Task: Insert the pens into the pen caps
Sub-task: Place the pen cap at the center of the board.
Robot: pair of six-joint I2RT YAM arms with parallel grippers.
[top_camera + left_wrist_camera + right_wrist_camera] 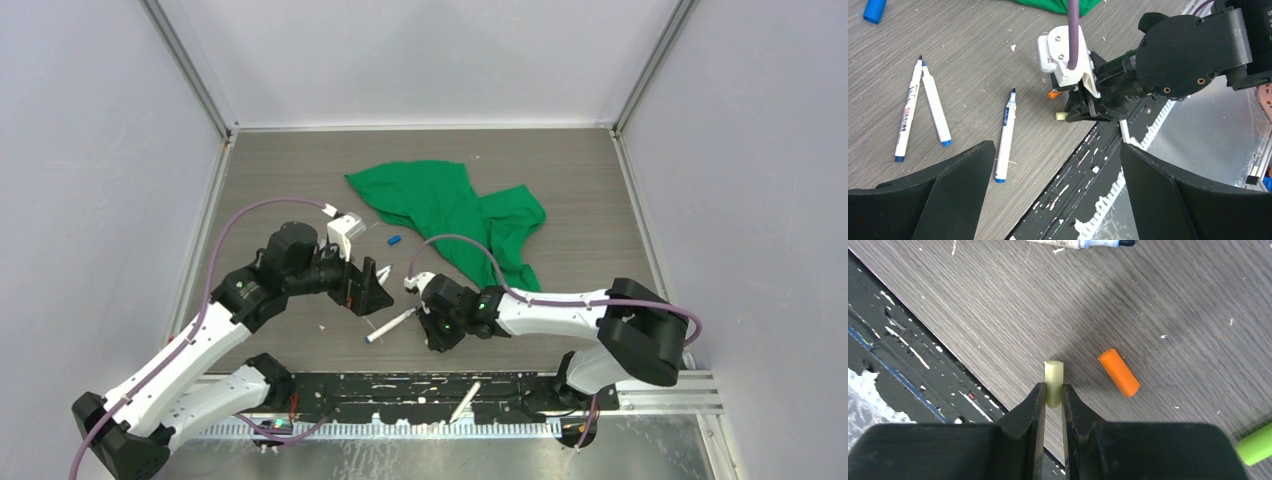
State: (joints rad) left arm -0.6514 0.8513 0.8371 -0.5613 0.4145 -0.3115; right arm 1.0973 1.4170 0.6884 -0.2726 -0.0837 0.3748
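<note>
My right gripper (1053,392) grips a short pale-yellow plastic cap (1053,374) by one end, leaving the other free, I judge, to take a tip, while my left gripper (1056,146) hangs open and empty (ready for a pick) near three white-barrelled, blue-ended marker pens (1005,137) on the grey wood-grain table (973,50).

We see three thin white-barrelled pens (1005,135) lying uncapped on the grey counter (973,60), two splayed in a V with their tips together. A pale yellow plastic cap (1053,380) sits gripped in the right pincer (1053,392). An orange cap (1118,372) lies flat just beside it, and a green cap (1255,445) lies farther off.
</note>
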